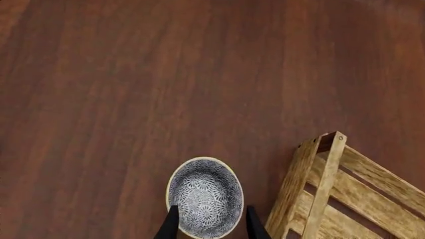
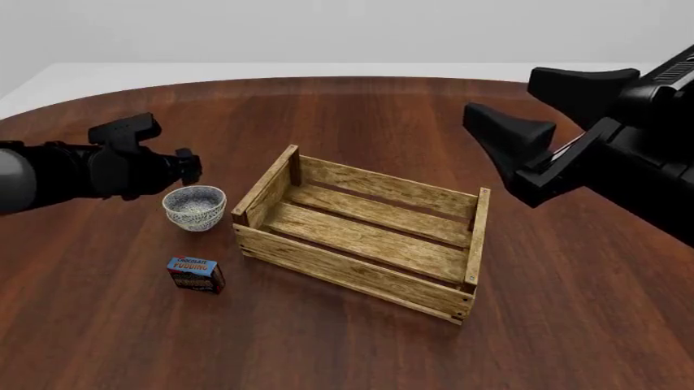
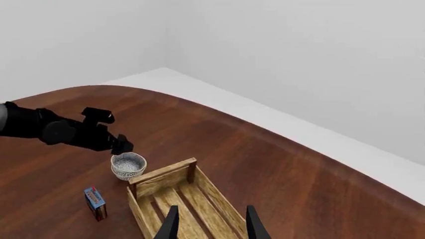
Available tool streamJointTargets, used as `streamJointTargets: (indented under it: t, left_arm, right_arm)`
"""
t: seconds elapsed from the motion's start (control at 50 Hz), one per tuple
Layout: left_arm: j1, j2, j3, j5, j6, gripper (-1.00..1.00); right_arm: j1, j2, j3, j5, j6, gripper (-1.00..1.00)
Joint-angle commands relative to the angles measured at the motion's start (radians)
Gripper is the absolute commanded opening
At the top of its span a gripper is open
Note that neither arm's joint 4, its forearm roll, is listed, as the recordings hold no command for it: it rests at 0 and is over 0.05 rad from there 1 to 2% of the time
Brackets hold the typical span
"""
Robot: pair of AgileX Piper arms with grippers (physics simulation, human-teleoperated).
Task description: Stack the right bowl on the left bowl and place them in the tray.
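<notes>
Only one patterned bowl shows anywhere on the tabletop — the bowl standing upright just beside the near-left corner of the tray, apart from it by a narrow gap; whether it is a single bowl or the two already nested I cannot tell, though in the left wrist view a double rim is not plain and the inside looks like one bowl; my guess is that the stacking is done, since no second bowl lies elsewhere in any view. The tray holds nothing on its slats, so the placing is left to do.

The left claw hangs over the bowl with its fingers spread to either side of the rim, released and gripping nothing; it looks set to close on the bowl for the lift into the tray. The right claw is raised high above the tray's far-right side, open and empty, well apart from the bowl. A small blue-and-red box lies nearer the camera than the bowl, clear of both.
</notes>
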Motion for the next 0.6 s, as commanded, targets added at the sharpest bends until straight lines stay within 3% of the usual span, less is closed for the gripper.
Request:
streamJointTargets:
  t: [0.02,0.3,0.6]
  left_arm:
    - [-0.006,-0.030,0.007,0.004,-0.009,1.00]
    - [-0.010,-0.028,0.010,0.001,-0.007,1.00]
    - [0.021,0.036,-0.056,0.020,0.009,1.00]
  right_arm:
    - [0.001,0.003,0.000,-0.001,-0.001,1.00]
    - [0.001,0.003,0.000,-0.001,-0.001,1.00]
    - [-0.001,0.008,-0.001,-0.005,0.000,1.00]
